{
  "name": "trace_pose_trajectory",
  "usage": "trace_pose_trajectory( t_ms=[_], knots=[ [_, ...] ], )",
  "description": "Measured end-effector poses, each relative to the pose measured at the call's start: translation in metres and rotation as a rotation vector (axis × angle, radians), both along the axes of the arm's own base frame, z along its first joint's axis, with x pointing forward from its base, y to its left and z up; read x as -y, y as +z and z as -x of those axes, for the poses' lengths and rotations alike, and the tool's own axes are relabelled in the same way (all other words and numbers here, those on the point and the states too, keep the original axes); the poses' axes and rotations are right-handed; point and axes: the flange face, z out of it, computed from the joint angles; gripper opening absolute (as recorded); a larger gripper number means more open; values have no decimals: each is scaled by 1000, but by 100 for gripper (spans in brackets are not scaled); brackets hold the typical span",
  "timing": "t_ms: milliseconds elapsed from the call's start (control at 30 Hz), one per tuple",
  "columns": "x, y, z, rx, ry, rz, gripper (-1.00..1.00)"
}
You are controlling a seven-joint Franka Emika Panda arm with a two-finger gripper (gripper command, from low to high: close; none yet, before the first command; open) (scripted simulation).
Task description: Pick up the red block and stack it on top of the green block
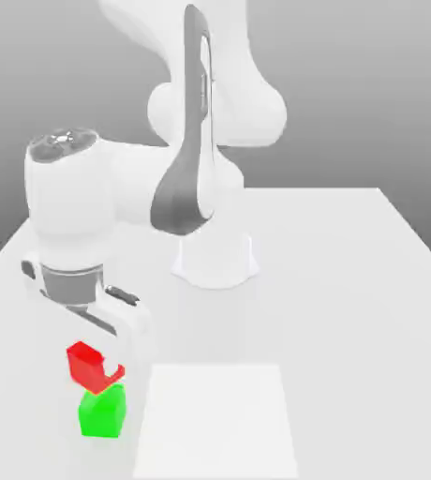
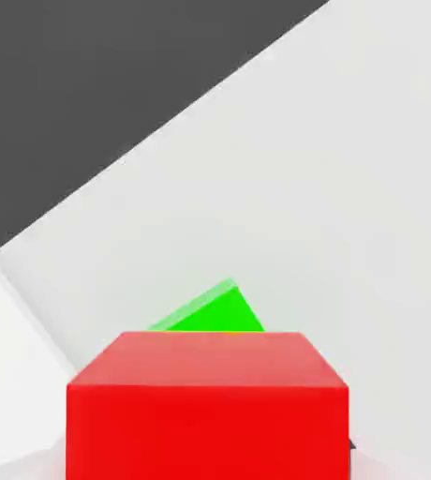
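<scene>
Small bright red cube (image 2: 207, 431) nearest | your white-and-grey two-finger claw (image 1: 116, 361) grasps it | smooth bright green cube (image 1: 102, 412) below, on the table's (image 1: 341, 328) near left

A pale, almost white tabletop (image 1: 350, 309) spreads across the near part of the scene, its far edge running straight and level and its left and right sides drawing closer together toward the far end. Near the middle of its near part lies a flat, brighter white panel (image 1: 216, 422), four-sided and narrower at its far edge. Beyond the table stands a plain grey backdrop (image 1: 350, 103), light at the top and deepening to dark grey lower down, on the left and right alike. The light is bright and even, leaving the tabletop nearly featureless.
</scene>
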Motion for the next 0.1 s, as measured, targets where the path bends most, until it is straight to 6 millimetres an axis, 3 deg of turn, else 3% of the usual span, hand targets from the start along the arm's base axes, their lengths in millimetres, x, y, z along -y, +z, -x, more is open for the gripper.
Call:
trace_pose_trajectory(
  t_ms=[100],
  knots=[
    [0,0,0,0,0,0,100]
  ],
)
